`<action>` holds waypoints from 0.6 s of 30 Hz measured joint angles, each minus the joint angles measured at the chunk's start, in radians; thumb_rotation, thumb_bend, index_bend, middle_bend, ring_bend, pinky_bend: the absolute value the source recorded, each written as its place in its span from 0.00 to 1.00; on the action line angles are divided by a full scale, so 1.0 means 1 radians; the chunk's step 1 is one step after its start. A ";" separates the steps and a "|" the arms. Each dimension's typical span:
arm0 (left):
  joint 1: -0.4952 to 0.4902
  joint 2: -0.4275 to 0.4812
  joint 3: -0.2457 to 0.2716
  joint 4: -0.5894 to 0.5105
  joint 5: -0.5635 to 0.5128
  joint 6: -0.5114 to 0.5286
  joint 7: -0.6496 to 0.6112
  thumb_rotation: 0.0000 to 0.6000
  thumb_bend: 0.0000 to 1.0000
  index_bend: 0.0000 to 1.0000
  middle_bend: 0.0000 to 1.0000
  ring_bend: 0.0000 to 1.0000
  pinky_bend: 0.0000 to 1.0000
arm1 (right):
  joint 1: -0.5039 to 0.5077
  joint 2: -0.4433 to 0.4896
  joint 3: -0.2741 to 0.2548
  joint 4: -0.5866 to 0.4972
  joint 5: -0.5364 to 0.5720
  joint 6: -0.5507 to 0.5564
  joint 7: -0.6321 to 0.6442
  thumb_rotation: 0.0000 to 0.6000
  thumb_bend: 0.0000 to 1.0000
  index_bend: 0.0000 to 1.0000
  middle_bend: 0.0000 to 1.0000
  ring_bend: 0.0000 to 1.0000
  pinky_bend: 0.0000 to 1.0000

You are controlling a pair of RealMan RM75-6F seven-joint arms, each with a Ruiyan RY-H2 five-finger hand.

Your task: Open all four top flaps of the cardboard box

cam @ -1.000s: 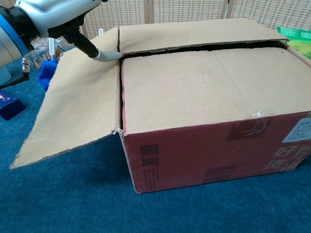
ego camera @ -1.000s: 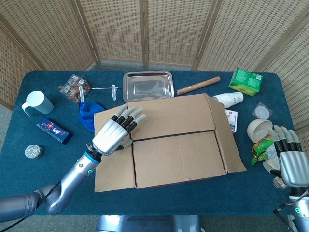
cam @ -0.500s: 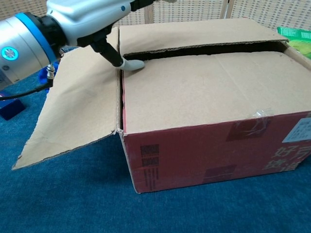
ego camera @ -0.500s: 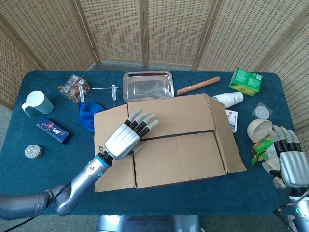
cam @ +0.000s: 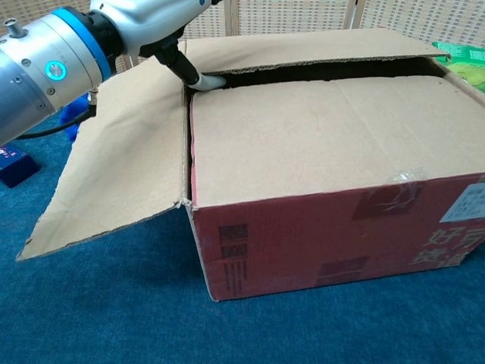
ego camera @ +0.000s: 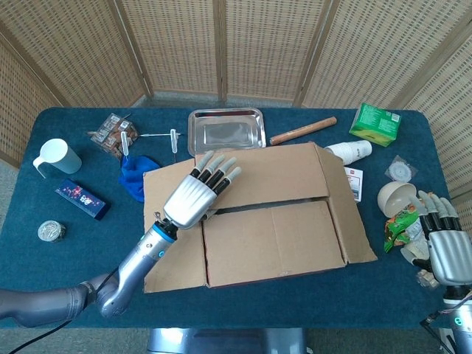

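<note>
On the box (ego camera: 273,214), two side flaps lie open, two stay flat; left hand (ego camera: 198,194) spread, right hand (ego camera: 442,243) spread beside it.

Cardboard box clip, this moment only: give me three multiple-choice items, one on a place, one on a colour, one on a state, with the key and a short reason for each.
1. Where does the steel tray lie?
A. Beyond the cardboard box, towards the screens
B. Inside the box
C. At the table's near edge

2. What colour is the carton at the far right of the table?
A. Red
B. Green
C. Yellow

3. How do the box's two long top flaps stand?
A. Both folded fully out
B. Both lying over the top, a dark gap between them
C. Torn off

Key:
1 A, the head view shows the tray on the cloth behind the box.
2 B, it is plainly green.
3 B, the chest view shows both over the top, with the left hand at the gap; the right hand waits off to the side.
</note>
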State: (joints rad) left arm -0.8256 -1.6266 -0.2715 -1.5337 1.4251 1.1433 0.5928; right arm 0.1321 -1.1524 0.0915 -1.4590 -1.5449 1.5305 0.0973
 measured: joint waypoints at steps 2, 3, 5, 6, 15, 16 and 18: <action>-0.009 -0.002 -0.011 0.012 -0.009 -0.002 0.009 1.00 0.03 0.00 0.00 0.00 0.00 | 0.000 0.000 0.000 0.001 0.000 -0.001 0.002 1.00 0.00 0.00 0.02 0.00 0.00; -0.015 -0.002 -0.018 0.017 -0.013 -0.002 0.015 1.00 0.03 0.00 0.00 0.00 0.00 | -0.001 0.001 0.000 0.001 -0.001 -0.001 0.003 1.00 0.00 0.00 0.02 0.00 0.00; -0.023 0.000 -0.028 0.022 -0.016 -0.001 0.023 1.00 0.03 0.00 0.00 0.00 0.00 | -0.001 0.001 -0.001 0.001 -0.001 0.000 0.006 1.00 0.00 0.00 0.02 0.00 0.00; -0.027 0.002 -0.035 0.023 -0.016 0.003 0.027 1.00 0.03 0.00 0.00 0.00 0.00 | -0.001 0.002 -0.001 0.001 -0.001 0.000 0.008 1.00 0.00 0.00 0.02 0.00 0.00; -0.073 0.051 -0.109 0.009 -0.021 0.018 0.050 1.00 0.03 0.00 0.00 0.00 0.00 | 0.004 0.003 -0.004 0.001 -0.005 -0.014 0.015 1.00 0.00 0.00 0.02 0.00 0.00; -0.080 0.056 -0.120 0.006 -0.025 0.017 0.056 1.00 0.03 0.00 0.00 0.00 0.00 | 0.005 0.003 -0.004 0.001 -0.006 -0.016 0.016 1.00 0.00 0.00 0.02 0.00 0.00; -0.098 0.066 -0.141 0.004 -0.040 0.012 0.072 1.00 0.03 0.00 0.00 0.00 0.00 | 0.006 0.003 -0.004 0.001 -0.005 -0.017 0.017 1.00 0.00 0.00 0.02 0.00 0.00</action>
State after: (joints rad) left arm -0.9235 -1.5603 -0.4124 -1.5299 1.3854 1.1551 0.6644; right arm 0.1380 -1.1496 0.0872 -1.4576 -1.5503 1.5134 0.1138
